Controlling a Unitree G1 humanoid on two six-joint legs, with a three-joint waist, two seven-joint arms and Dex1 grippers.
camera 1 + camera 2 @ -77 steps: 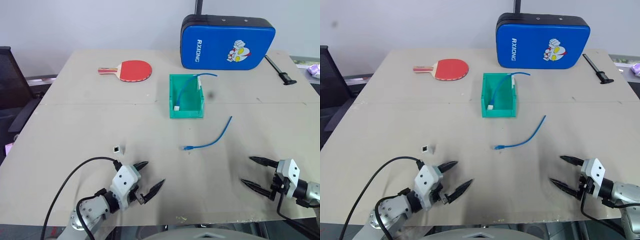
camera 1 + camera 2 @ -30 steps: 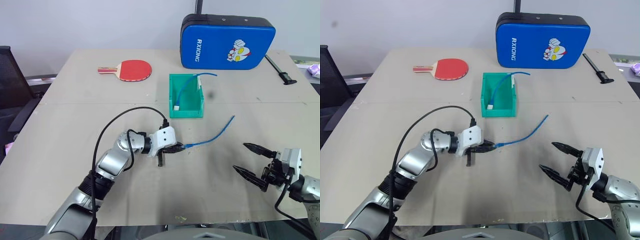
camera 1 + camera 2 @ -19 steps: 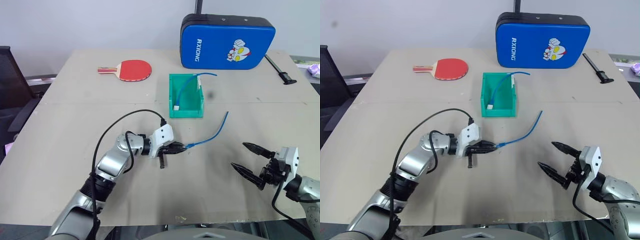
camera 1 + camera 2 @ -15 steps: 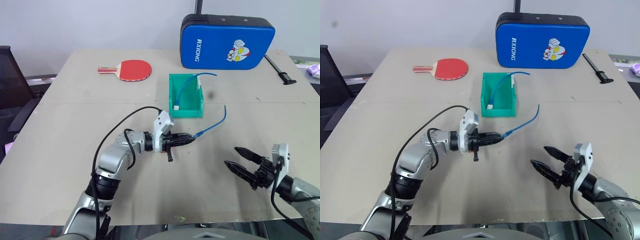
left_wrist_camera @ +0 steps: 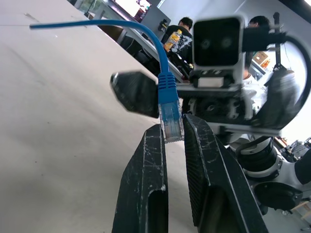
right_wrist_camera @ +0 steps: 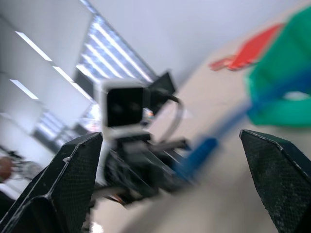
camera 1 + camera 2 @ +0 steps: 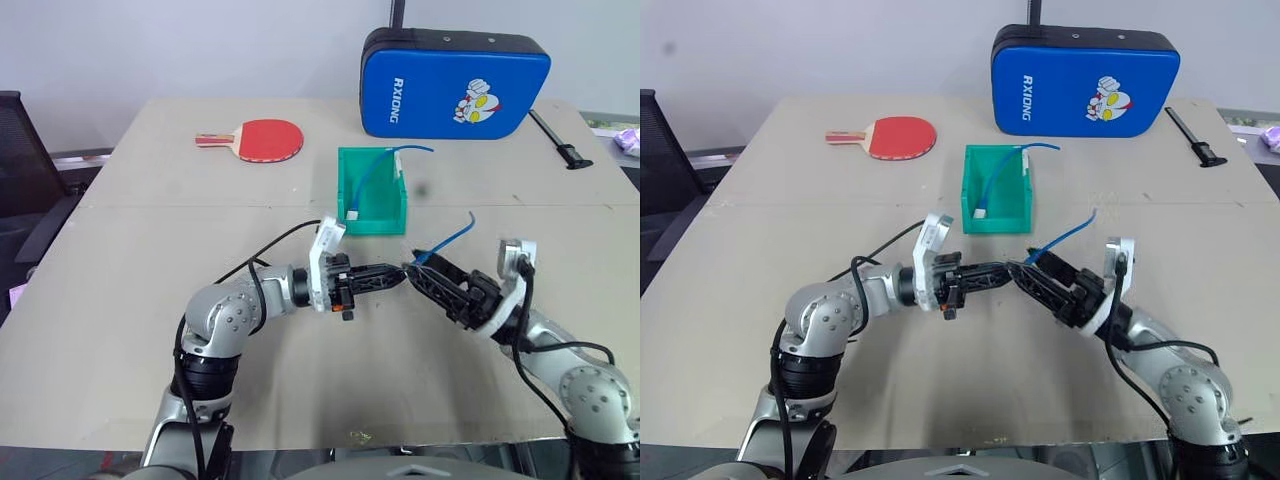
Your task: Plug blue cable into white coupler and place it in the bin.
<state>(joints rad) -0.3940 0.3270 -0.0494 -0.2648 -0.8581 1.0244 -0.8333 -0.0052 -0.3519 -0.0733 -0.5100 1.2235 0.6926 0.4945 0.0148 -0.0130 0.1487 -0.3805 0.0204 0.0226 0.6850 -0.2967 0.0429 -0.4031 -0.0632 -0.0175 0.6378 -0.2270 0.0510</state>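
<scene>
My left gripper (image 7: pixel 397 273) is shut on the clear plug of the blue cable (image 7: pixel 448 240) and holds it above the table's middle, pointing right. In the left wrist view the plug (image 5: pixel 170 121) stands pinched between the two fingertips, and the cable arcs away. My right gripper (image 7: pixel 420 270) faces it tip to tip, open, with its fingers (image 6: pixel 73 165) spread to either side of the plug. The green bin (image 7: pixel 372 228) stands just behind, holding another blue cable with a small white piece on its end. The white coupler is hidden.
A red paddle (image 7: pixel 265 140) lies at the back left. A big blue pad (image 7: pixel 455 82) stands at the back edge, with a black tool (image 7: pixel 562 143) to its right. A black chair (image 7: pixel 20 160) is left of the table.
Both hands have risen and come together. The right gripper swung left to meet the left gripper's tips. The cable's free end lifted off the table with the plug.
</scene>
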